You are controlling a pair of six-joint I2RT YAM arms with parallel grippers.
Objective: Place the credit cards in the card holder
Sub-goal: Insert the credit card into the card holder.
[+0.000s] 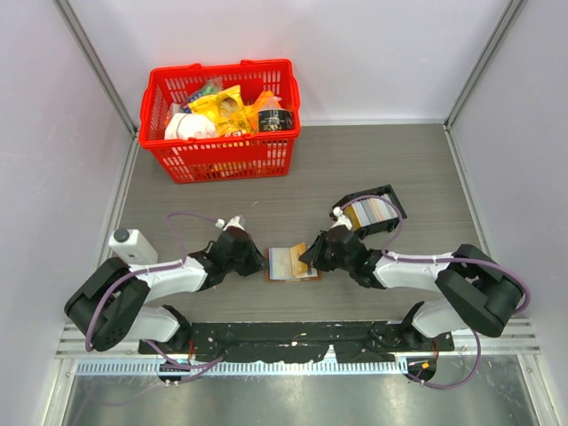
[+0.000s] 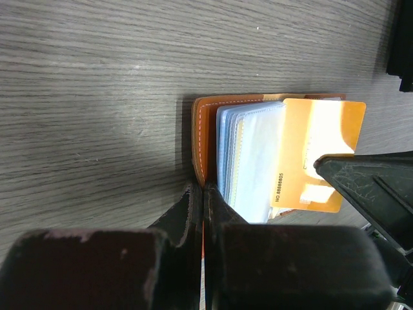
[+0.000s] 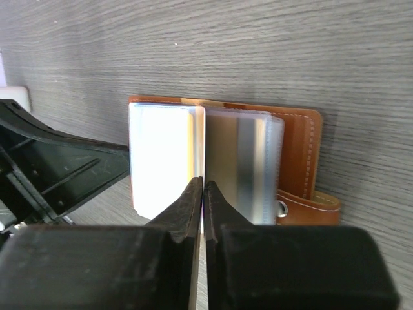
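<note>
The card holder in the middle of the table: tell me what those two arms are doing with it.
The card holder lies open on the table. The left gripper is shut on its near edge, pinning it. The right gripper pinches a yellow-orange card and holds it over the clear sleeves; the card sticks out well past them, so it is not fully in. More cards sit in a black tray behind the right arm. A red basket stands at the back.

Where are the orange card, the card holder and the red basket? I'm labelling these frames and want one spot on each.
orange card [image 2: 310, 139]: left wrist view, middle of its face.
card holder [image 3: 298, 145]: right wrist view, brown leather cover by the stitching.
red basket [image 1: 226, 158]: top view, front wall.
</note>
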